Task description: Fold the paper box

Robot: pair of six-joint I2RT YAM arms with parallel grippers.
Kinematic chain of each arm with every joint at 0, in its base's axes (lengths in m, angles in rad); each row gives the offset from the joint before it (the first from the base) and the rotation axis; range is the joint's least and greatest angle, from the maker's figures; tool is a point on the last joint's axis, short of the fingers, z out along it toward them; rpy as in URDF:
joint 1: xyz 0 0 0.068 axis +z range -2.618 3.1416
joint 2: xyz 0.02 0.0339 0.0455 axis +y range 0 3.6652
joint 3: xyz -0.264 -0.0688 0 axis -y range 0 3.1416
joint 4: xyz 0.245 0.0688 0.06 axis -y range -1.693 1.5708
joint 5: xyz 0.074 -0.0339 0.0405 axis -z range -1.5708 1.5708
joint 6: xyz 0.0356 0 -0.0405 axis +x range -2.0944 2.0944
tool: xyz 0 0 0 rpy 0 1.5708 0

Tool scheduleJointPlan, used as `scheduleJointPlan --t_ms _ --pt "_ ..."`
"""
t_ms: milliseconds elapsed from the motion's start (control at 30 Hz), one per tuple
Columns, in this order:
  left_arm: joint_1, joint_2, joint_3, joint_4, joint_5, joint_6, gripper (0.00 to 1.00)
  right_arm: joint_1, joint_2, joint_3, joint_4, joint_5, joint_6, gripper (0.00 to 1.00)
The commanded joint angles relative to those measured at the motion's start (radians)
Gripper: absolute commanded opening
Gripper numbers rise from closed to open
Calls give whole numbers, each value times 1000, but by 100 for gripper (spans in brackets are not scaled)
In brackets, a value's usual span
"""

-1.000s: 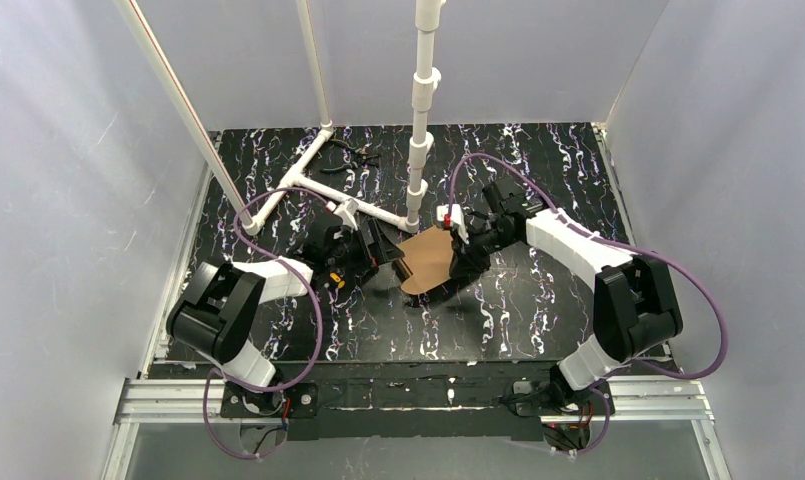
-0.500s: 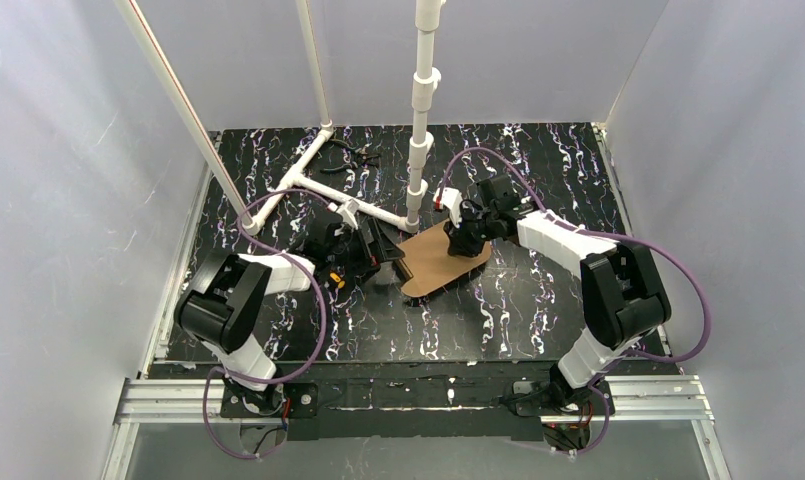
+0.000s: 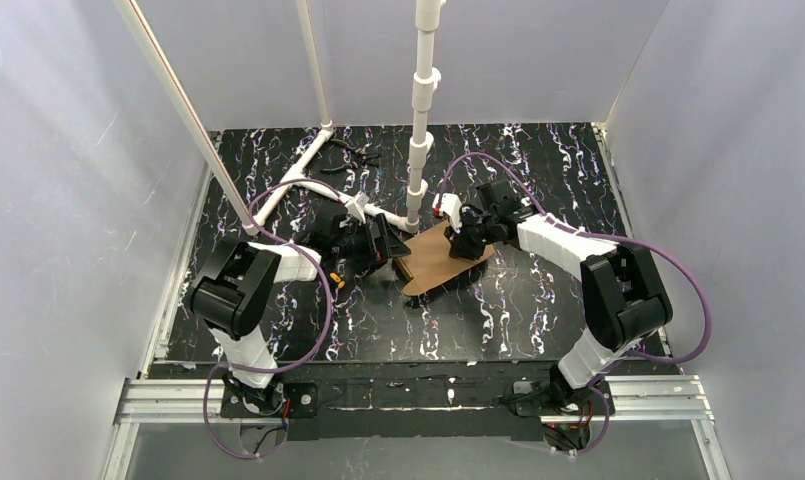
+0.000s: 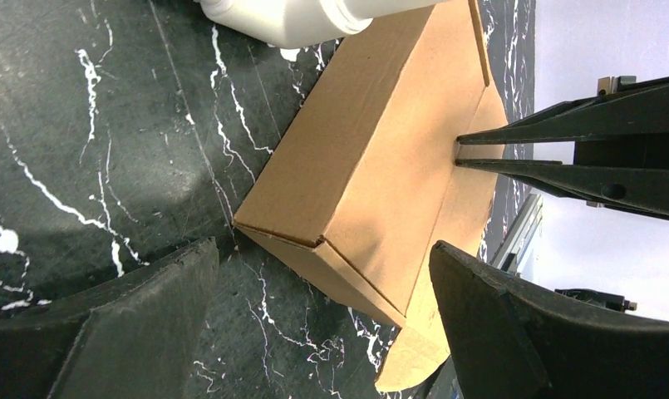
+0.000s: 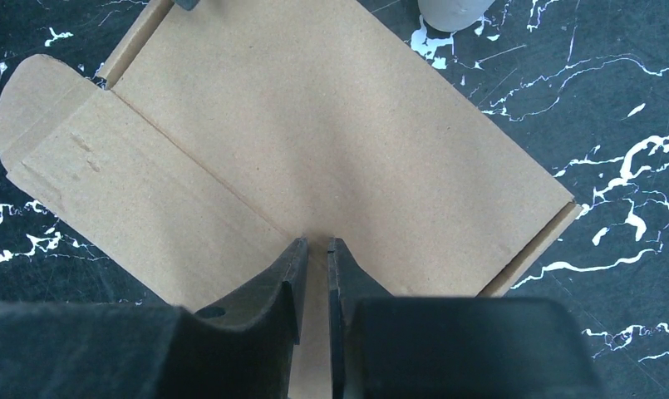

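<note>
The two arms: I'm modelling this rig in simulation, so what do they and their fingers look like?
The left arm and right arm share white shells with boxy black joint housings; a purple cable loops along each. Their fingers are matte black, tapering wedges.

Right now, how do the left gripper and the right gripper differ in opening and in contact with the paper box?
The left gripper is wide open; the right gripper is nearly closed, with only a slim gap. The left gripper frames a corner of the paper box without visibly touching it, while the right gripper's tips rest on the box's flat panel. Both aim at the same box; neither grips it.
</note>
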Motion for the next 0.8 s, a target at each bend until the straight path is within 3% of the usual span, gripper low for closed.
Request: scheduleJointPlan --t_ms 0,567,767 --pt "3 35 18 -35 25 32 98 -25 14 -33 -82 46 -21 23" --pt "-33 79 45 -17 89 23 98 -78 -51 -117 -63 -73 -61 23" --pt "-55 111 49 62 115 -22 98 -89 -55 -121 -57 -91 -57 23"
